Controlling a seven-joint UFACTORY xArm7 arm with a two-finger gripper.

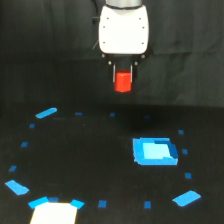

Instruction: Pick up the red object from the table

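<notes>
Claw [123,75] grips one red object [123,83] aloft.

The red block [122,82] — small, stubby, upright — hangs clamped in the tool [123,75], well above the black tabletop [90,150].

The black tabletop [75,150] carries a flat blue square piece [155,151] toward the exterior view's right, scattered small blue tape marks [102,204], and a white patch [54,213] at its near edge.
</notes>
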